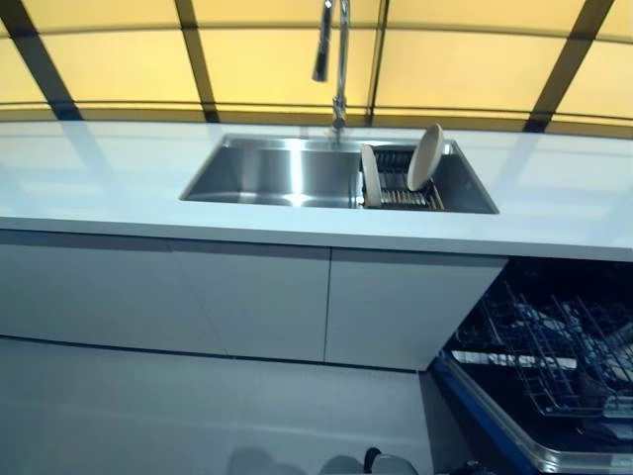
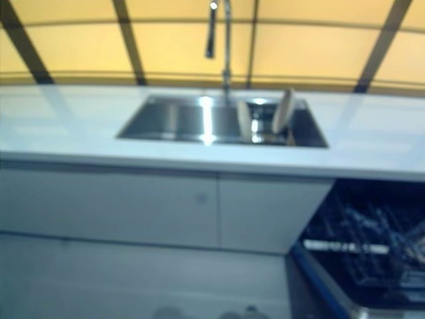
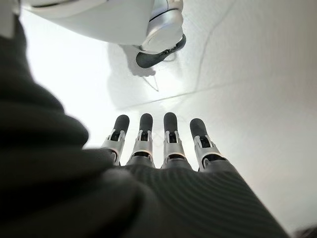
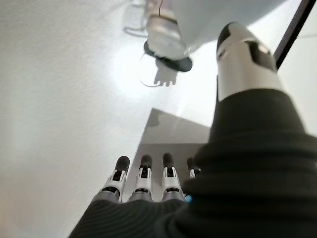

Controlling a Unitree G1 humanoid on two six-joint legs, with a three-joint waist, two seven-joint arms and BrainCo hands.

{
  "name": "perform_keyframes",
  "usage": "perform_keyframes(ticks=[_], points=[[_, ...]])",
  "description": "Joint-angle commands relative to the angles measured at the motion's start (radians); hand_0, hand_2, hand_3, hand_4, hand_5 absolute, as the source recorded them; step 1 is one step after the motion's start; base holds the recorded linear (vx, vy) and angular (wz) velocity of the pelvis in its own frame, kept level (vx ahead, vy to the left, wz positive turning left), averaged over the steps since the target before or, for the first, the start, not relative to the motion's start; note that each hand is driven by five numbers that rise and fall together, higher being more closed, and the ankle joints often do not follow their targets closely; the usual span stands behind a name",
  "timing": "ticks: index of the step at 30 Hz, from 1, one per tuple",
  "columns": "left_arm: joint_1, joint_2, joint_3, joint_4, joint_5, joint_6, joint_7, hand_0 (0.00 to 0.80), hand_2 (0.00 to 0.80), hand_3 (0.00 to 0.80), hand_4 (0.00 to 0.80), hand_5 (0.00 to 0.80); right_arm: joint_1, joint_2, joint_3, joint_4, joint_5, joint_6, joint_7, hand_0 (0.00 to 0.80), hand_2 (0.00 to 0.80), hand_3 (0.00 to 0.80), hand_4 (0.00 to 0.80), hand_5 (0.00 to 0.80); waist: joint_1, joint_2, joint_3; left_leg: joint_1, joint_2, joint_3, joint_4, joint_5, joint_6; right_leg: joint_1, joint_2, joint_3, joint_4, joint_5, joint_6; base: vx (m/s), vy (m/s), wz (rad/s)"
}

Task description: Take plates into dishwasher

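Both hands, left hand [image 3: 158, 148] and right hand [image 4: 143, 186], hang straight-fingered and empty; the upright cream round plates [image 1: 425, 156] could topple from a clumsy grasp.

Warm yellow light is thrown from the panels [image 1: 119, 59] behind the bench [image 1: 99, 178], and bright glare is seen on the steel sink [image 1: 287, 173] floor. The right eye view is blurred throughout, the left sharper. In both wrist views the pale floor [image 3: 257, 74] is washed out.
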Motion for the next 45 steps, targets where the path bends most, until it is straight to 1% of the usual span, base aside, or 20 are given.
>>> perform_keyframes(ticks=[1, 6, 8, 10, 11, 12, 13, 15, 16, 17, 18, 19, 21, 22, 24, 27, 32, 36, 42, 45], points=[[-0.080, -0.018, -0.008, -0.019, 0.025, -0.010, -0.024, 0.000, 0.000, 0.000, 0.000, 0.000, -0.064, -0.029, 0.031, -0.005, -0.005, -0.015, -0.014, 0.000, 0.000, 0.000, 0.000, 0.000, -0.027, 0.018, 0.061, 0.034, 0.031, -0.066, -0.068, 0.073, 0.022, 0.015, -0.065, -0.010, -0.044, 0.058, 0.092, 0.123, -0.007, -0.06], [-0.068, -0.009, 0.000, -0.009, 0.053, -0.003, -0.023, 0.000, 0.000, 0.000, 0.000, 0.000, -0.071, -0.021, 0.047, -0.015, -0.050, -0.018, 0.001, 0.000, 0.000, 0.000, 0.000, 0.000, -0.031, 0.022, 0.058, 0.066, 0.031, -0.051, -0.050, 0.045, 0.018, 0.007, -0.081, -0.038, -0.004, 0.036, 0.093, 0.147, -0.035, -0.10], [-0.054, -0.011, 0.012, -0.001, 0.037, 0.013, -0.019, 0.000, 0.000, 0.000, 0.000, 0.000, -0.068, -0.021, 0.066, -0.023, -0.114, -0.016, 0.029, 0.000, 0.000, 0.000, 0.000, 0.000, -0.028, 0.018, 0.042, 0.084, 0.047, -0.043, 0.007, 0.036, 0.001, 0.038, -0.070, -0.066, -0.010, 0.014, 0.061, 0.233, -0.115, -0.15], [-0.051, -0.019, 0.020, 0.002, 0.010, 0.031, -0.005, 0.000, 0.000, 0.000, 0.000, 0.000, -0.068, -0.025, 0.091, -0.031, -0.126, -0.003, 0.077, 0.000, 0.000, 0.000, 0.000, 0.000, -0.020, 0.017, 0.034, 0.035, 0.084, -0.036, 0.206, 0.176, -0.033, 0.097, -0.036, -0.094, -0.040, -0.008, 0.009, 0.166, -0.118, -0.12], [-0.049, -0.025, 0.023, 0.004, -0.004, 0.033, 0.003, 0.000, 0.000, 0.000, 0.000, 0.000, -0.069, -0.029, 0.096, -0.034, -0.127, -0.002, 0.084, 0.000, 0.000, 0.000, 0.000, 0.000, -0.015, 0.002, 0.035, -0.030, 0.081, -0.028, 0.337, 0.233, -0.039, 0.117, -0.039, -0.099, -0.050, -0.014, -0.011, 0.185, -0.081, -0.15], [-0.047, -0.037, 0.036, 0.005, -0.030, 0.045, 0.013, 0.000, 0.000, 0.000, 0.000, 0.000, -0.068, -0.035, 0.105, -0.041, -0.144, 0.008, 0.091, 0.000, 0.000, 0.000, 0.000, 0.000, 0.007, -0.010, 0.050, -0.184, 0.043, -0.044, 0.495, 0.288, -0.039, 0.160, -0.038, -0.084, -0.054, -0.031, -0.036, 0.259, 0.033, -0.19], [-0.047, -0.044, 0.041, 0.001, -0.037, 0.059, 0.014, 0.000, 0.000, 0.000, 0.000, 0.000, -0.068, -0.038, 0.106, -0.037, -0.147, 0.023, 0.090, 0.000, 0.000, 0.000, 0.000, 0.000, 0.019, 0.002, 0.061, -0.237, 0.042, -0.040, 0.464, 0.302, -0.048, 0.195, -0.027, -0.072, -0.051, -0.049, -0.036, 0.330, 0.174, -0.22], [-0.041, -0.054, 0.040, 0.002, -0.045, 0.058, 0.015, 0.000, 0.000, 0.000, 0.000, 0.000, -0.068, -0.039, 0.104, -0.019, -0.131, 0.040, 0.087, 0.000, 0.000, 0.000, 0.000, 0.000, 0.037, 0.031, 0.078, -0.222, 0.049, -0.019, 0.266, 0.314, -0.047, 0.247, -0.011, -0.052, -0.050, -0.073, -0.013, 0.395, 0.344, -0.39], [-0.046, -0.052, 0.039, 0.003, -0.036, 0.058, 0.005, 0.000, 0.000, 0.000, 0.000, 0.000, -0.066, -0.037, 0.092, -0.008, -0.133, 0.034, 0.090, 0.000, 0.000, 0.000, 0.000, 0.000, 0.052, 0.059, 0.080, -0.235, 0.094, 0.003, 0.071, 0.388, -0.061, 0.291, 0.008, -0.044, -0.053, -0.098, 0.002, 0.511, 0.408, -0.47], [-0.051, -0.050, 0.035, 0.004, -0.029, 0.059, -0.003, 0.000, 0.000, 0.000, 0.000, 0.000, -0.066, -0.034, 0.084, -0.003, -0.134, 0.029, 0.087, 0.000, 0.000, 0.000, 0.000, 0.000, 0.072, 0.069, 0.082, -0.264, 0.115, -0.001, -0.056, 0.431, -0.069, 0.334, 0.011, -0.028, -0.059, -0.114, 0.016, 0.515, 0.363, -0.35], [-0.052, -0.049, 0.036, 0.004, -0.021, 0.063, -0.005, 0.000, 0.000, 0.000, 0.000, 0.000, -0.066, -0.031, 0.080, 0.002, -0.126, 0.022, 0.087, 0.000, 0.000, 0.000, 0.000, 0.000, 0.091, 0.065, 0.084, -0.274, 0.116, -0.017, -0.127, 0.457, -0.073, 0.378, -0.002, -0.010, -0.059, -0.136, 0.029, 0.426, 0.258, -0.32], [-0.051, -0.052, 0.042, 0.008, -0.005, 0.064, -0.006, 0.000, 0.000, 0.000, 0.000, 0.000, -0.067, -0.030, 0.074, 0.005, -0.119, 0.015, 0.083, 0.000, 0.000, 0.000, 0.000, 0.000, 0.098, 0.061, 0.083, -0.277, 0.114, -0.033, -0.126, 0.448, -0.064, 0.400, -0.011, 0.005, -0.052, -0.158, 0.034, 0.338, 0.174, -0.57], [-0.048, -0.048, 0.053, 0.012, 0.026, 0.064, -0.011, 0.000, 0.000, 0.000, 0.000, 0.000, -0.070, -0.024, 0.061, 0.004, -0.118, 0.026, 0.070, 0.000, 0.000, 0.000, 0.000, 0.000, 0.095, 0.052, 0.069, -0.254, 0.117, 0.006, -0.118, 0.400, -0.048, 0.422, -0.027, 0.006, -0.043, -0.180, 0.045, 0.232, 0.088, -0.43], [-0.046, -0.037, 0.057, 0.013, 0.029, 0.053, 0.001, 0.000, 0.000, 0.000, 0.000, 0.000, -0.067, -0.018, 0.053, 0.014, -0.084, 0.044, 0.060, 0.000, 0.000, 0.000, 0.000, 0.000, 0.092, 0.042, 0.046, -0.231, 0.105, 0.019, -0.088, 0.354, -0.031, 0.436, -0.045, -0.008, -0.047, -0.187, 0.059, 0.200, 0.066, -0.21], [-0.053, -0.024, 0.045, 0.014, -0.014, 0.046, -0.005, 0.000, 0.000, 0.000, 0.000, 0.000, -0.068, -0.013, 0.049, 0.032, -0.167, 0.040, 0.098, 0.000, 0.000, 0.000, 0.000, 0.000, 0.091, 0.043, 0.032, -0.195, 0.096, 0.000, -0.114, 0.322, -0.029, 0.413, -0.065, -0.017, -0.045, -0.179, 0.066, 0.184, 0.085, -0.37], [-0.069, -0.019, 0.032, 0.000, -0.030, 0.046, -0.009, 0.000, 0.000, 0.000, 0.000, 0.000, -0.067, 0.002, 0.057, 0.045, -0.161, 0.032, 0.087, 0.000, 0.000, 0.000, 0.000, 0.000, 0.101, 0.043, 0.019, -0.192, 0.093, 0.016, -0.143, 0.329, -0.024, 0.410, -0.077, -0.042, -0.082, -0.154, 0.077, 0.074, 0.016, -0.20], [-0.074, -0.030, 0.001, -0.006, -0.039, 0.029, -0.029, 0.000, 0.000, 0.000, 0.000, 0.000, -0.066, 0.008, 0.076, 0.024, -0.139, 0.026, 0.106, 0.000, 0.000, 0.000, 0.000, 0.000, 0.113, 0.041, 0.007, -0.253, 0.104, 0.010, -0.150, 0.358, -0.038, 0.411, -0.067, -0.041, -0.134, -0.146, 0.075, 0.015, -0.010, 0.05], [-0.047, -0.040, 0.030, -0.005, -0.028, 0.034, -0.009, 0.000, 0.000, 0.000, 0.000, 0.000, -0.056, 0.010, 0.074, 0.008, -0.154, 0.030, 0.115, 0.000, 0.000, 0.000, 0.000, 0.000, 0.115, 0.040, 0.004, -0.258, 0.117, 0.012, -0.149, 0.356, -0.047, 0.423, -0.065, -0.039, -0.148, -0.153, 0.076, 0.079, -0.009, 0.00], [-0.041, -0.044, 0.025, -0.012, -0.038, 0.041, -0.008, 0.000, 0.000, 0.000, 0.000, 0.000, -0.057, 0.007, 0.079, 0.000, -0.148, 0.012, 0.129, 0.000, 0.000, 0.000, 0.000, 0.000, 0.116, 0.042, 0.008, -0.277, 0.120, 0.003, -0.080, 0.326, -0.045, 0.433, -0.071, -0.034, -0.135, -0.169, 0.072, 0.096, 0.035, -0.05], [-0.046, -0.052, 0.035, -0.011, -0.049, 0.036, -0.007, 0.000, 0.000, 0.000, 0.000, 0.000, -0.061, 0.009, 0.081, -0.008, -0.143, -0.001, 0.132, 0.000, 0.000, 0.000, 0.000, 0.000, 0.123, 0.032, 0.008, -0.310, 0.101, -0.009, 0.016, 0.280, -0.036, 0.442, -0.090, -0.029, -0.138, -0.163, 0.080, 0.102, 0.064, -0.01]])
